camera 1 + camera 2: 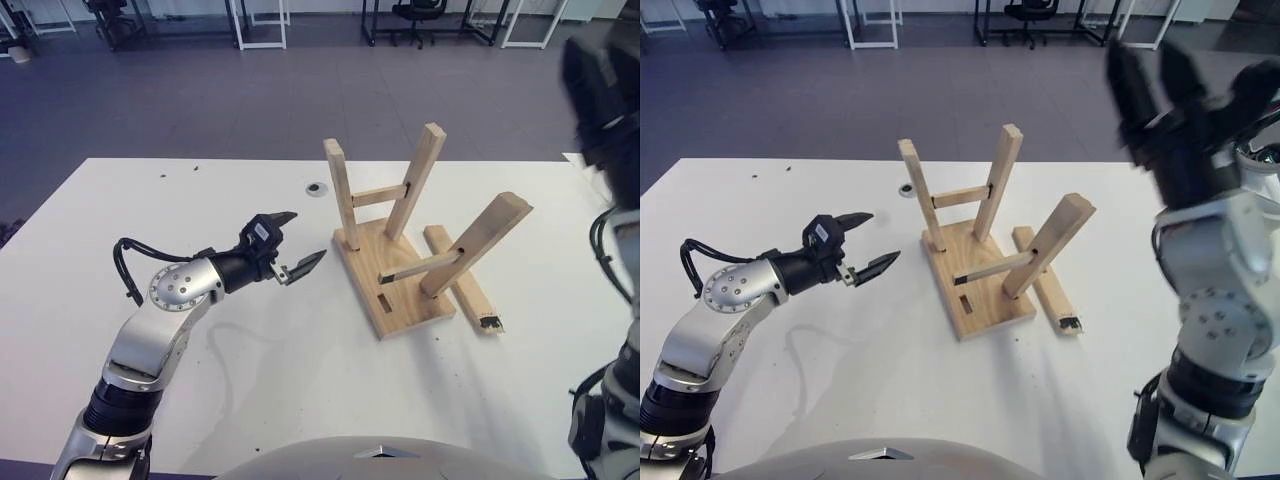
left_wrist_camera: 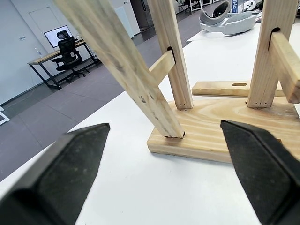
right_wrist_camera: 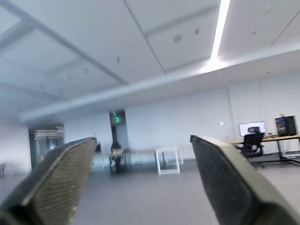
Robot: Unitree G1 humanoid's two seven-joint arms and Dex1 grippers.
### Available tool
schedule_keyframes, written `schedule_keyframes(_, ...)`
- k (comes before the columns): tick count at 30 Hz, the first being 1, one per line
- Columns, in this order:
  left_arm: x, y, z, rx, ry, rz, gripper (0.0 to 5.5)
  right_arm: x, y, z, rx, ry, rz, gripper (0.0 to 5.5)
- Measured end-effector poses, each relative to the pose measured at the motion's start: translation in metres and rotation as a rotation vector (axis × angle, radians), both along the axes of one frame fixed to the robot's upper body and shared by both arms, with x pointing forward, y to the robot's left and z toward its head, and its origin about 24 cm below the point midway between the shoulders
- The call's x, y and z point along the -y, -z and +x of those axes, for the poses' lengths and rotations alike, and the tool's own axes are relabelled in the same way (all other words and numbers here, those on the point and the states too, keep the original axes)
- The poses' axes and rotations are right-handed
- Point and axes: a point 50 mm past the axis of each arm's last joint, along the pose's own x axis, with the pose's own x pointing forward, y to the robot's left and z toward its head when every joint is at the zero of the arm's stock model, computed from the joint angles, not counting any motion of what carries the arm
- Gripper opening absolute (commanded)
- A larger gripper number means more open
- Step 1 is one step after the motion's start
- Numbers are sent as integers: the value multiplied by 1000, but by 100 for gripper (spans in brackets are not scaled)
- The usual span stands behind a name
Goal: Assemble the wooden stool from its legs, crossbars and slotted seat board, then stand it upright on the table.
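Hovering over the table [image 1: 150, 200] left of the seat board [image 1: 418, 308], the left gripper [image 1: 306, 236] points at the board, well apart from it, with its fingers [image 2: 65, 168] spread wide and nothing between them. In the left wrist view, the board's near edge and the feet of two legs show through the gap. The board lies flat on the table near its middle with three legs pointing up. At the board's left far corner stands an upright leg [image 1: 340, 195]. A second leg [image 1: 415, 180], just right of it, leans slightly, and a short crossbar [image 1: 380, 196] joins the two. On the board's right side a third leg [image 1: 478, 243] tilts strongly rightward. A second crossbar [image 1: 415, 267] juts from it back over the board, its free end above an open slot [image 1: 386, 299]. A loose leg [image 1: 462, 283] lies flat on the table along the board's right edge, just beside it. Far right of the board and high above the table, the right gripper [image 1: 1190, 70] points upward, its fingers [image 3: 56, 183] also wide apart and holding nothing.
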Motion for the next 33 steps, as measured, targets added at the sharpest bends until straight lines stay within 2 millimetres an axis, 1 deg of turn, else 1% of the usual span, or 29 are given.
schedule_keyframes(1, 0, 0, 0, 0, -1, -2, 436, 9, 13, 9, -84, 48, -21, 445)
schedule_keyframes(2, 1, 0, 0, 1, -2, -5, 436, 12, 31, 14, -167, 67, -44, 445)
schedule_keyframes(3, 1, 0, 0, 1, -4, -7, 436, 13, 71, 20, -331, 45, -84, 445)
schedule_keyframes(4, 1, 0, 0, 2, -5, -8, 436, 12, 93, 21, -410, 27, -103, 445)
schedule_keyframes(6, 1, 0, 0, 0, -6, -8, 436, 8, 154, 16, -635, -11, -170, 445)
schedule_keyframes(7, 1, 0, 1, 0, -6, -8, 436, 8, 184, 9, -747, -18, -171, 445)
schedule_keyframes(8, 1, 1, 1, -1, -7, -8, 436, 7, 208, 0, -840, -29, -180, 445)
schedule_keyframes(9, 0, 1, 1, -3, -8, -7, 436, 6, 226, -9, -907, -38, -187, 445)
schedule_keyframes(10, 1, 1, 1, -2, -8, -7, 436, 5, 237, -15, -950, -43, -185, 445)
schedule_keyframes(11, 1, 1, 1, -3, -7, -7, 436, 5, 242, -18, -970, -45, -208, 445)
schedule_keyframes(14, 2, 3, 2, -9, -6, 1, 436, 1, 249, -19, -1003, -63, -259, 445)
schedule_keyframes(17, 1, 3, 2, -6, -11, 11, 436, 2, 252, -21, -1031, -72, -293, 394)
schedule_keyframes(18, 1, 4, 2, -4, -13, 13, 436, 2, 253, -21, -1040, -79, -299, 368)
schedule_keyframes(20, 2, 4, 3, -4, -15, 12, 436, 0, 251, -21, -1069, -94, -320, 338)
schedule_keyframes(22, 3, 5, 3, -5, -17, 8, 436, -2, 250, -19, -1096, -105, -342, 289)
schedule_keyframes(26, 5, 7, 3, -10, -16, 2, 436, -1, 247, -15, -1128, -100, -406, 211)
schedule_keyframes(27, 5, 7, 3, -10, -17, 3, 436, -1, 247, -15, -1129, -98, -408, 207)
schedule_keyframes(29, 4, 6, 4, -6, -27, -4, 436, 8, 240, -8, -1096, -46, -373, 207)
schedule_keyframes(30, 3, 3, 5, 2, -32, -16, 436, 17, 229, 0, -1043, 8, -345, 207)
schedule_keyframes(31, 2, -5, 8, 21, -37, -79, 436, 34, 203, 14, -928, 105, -319, 207)
schedule_keyframes(32, 3, -21, 13, 65, -45, -183, 436, 51, 157, 30, -742, 205, -331, 207)
schedule_keyframes(33, 4, -39, 17, 102, -41, -296, 436, 57, 116, 39, -579, 260, -411, 207)
